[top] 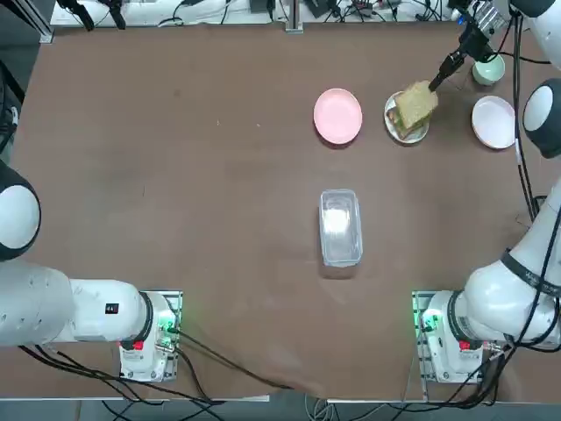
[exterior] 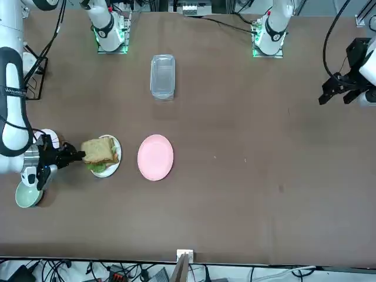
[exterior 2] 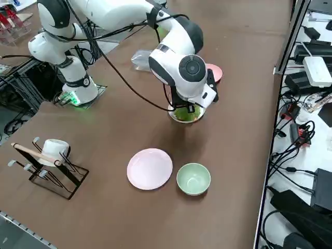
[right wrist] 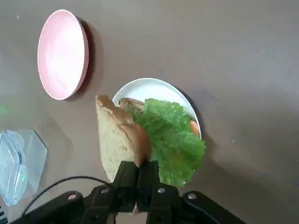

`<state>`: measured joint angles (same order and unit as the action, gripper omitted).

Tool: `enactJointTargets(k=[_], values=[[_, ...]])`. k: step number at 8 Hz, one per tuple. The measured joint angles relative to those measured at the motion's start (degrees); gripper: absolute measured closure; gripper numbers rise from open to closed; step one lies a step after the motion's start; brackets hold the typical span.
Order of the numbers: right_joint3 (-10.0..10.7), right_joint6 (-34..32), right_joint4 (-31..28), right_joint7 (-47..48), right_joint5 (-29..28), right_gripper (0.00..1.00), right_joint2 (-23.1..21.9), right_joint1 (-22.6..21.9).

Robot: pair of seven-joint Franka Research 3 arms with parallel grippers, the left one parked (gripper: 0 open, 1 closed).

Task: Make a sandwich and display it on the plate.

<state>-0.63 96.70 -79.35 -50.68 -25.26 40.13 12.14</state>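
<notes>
Sandwich: not finished. A lettuce leaf [right wrist: 174, 140] lies on a lower bread slice [right wrist: 129, 104], of which only an edge shows, on the plate [right wrist: 149, 88]; something orange peeks out at the far rim.
Top slice [right wrist: 117, 140]: held on edge, tilted, over the near side of the plate; its lower end seems to lean against the lettuce, though contact cannot be confirmed.
Right gripper [right wrist: 138, 175]: fingers pinched narrow on one edge of the top slice, holding it from the side away from the pink plate [top: 337, 115].
Plate position: between the pink plate and a second white plate [top: 493, 121], with a green bowl [top: 488, 70] just beyond, at the far right of the table.
Step in hand: probably laying the top slice flat on the lettuce.
Risk, slip: the grip is thin and at the edge, so soft bread could tear or pivot out.
Risk, overhang: the slice sits off-centre, so if released it may tip off the rim onto the table [top: 175, 175].
Risk, drag: a sideways pull could shift the lettuce or the light plate.
</notes>
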Motion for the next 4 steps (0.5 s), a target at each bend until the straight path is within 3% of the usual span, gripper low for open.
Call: enactJointTargets(k=[4], values=[[0.00, -0.08, 0.00, 0.09, 0.00, 0.97, 1.04, 0.04]])
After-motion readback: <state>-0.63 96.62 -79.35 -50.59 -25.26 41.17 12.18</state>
